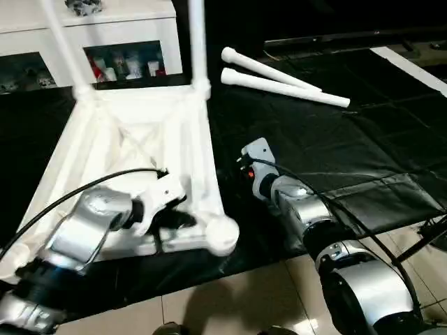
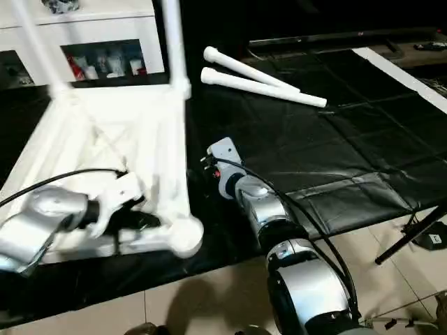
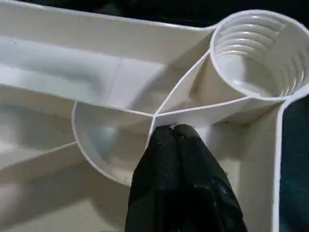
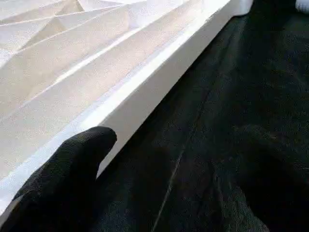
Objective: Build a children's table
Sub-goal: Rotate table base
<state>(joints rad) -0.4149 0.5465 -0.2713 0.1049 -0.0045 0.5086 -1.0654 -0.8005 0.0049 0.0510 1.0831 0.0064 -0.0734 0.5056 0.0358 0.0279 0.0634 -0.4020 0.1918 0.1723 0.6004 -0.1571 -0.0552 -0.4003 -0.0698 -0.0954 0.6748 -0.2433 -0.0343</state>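
Black sheet (image 1: 335,160) over pale tiled floor (image 1: 230,307), white cabinet (image 1: 105,28) behind

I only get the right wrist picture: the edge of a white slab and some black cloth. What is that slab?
Observer: It is the table top, lying upside down on the black mat. Two legs already stand in its far corners.
Operator: Where are the other legs?
Observer: Two loose legs lie side by side on the mat beyond the top.
Operator: What is the other arm up to?
Observer: The left gripper has its fingers shut. The tips are against a rib next to an empty corner socket.
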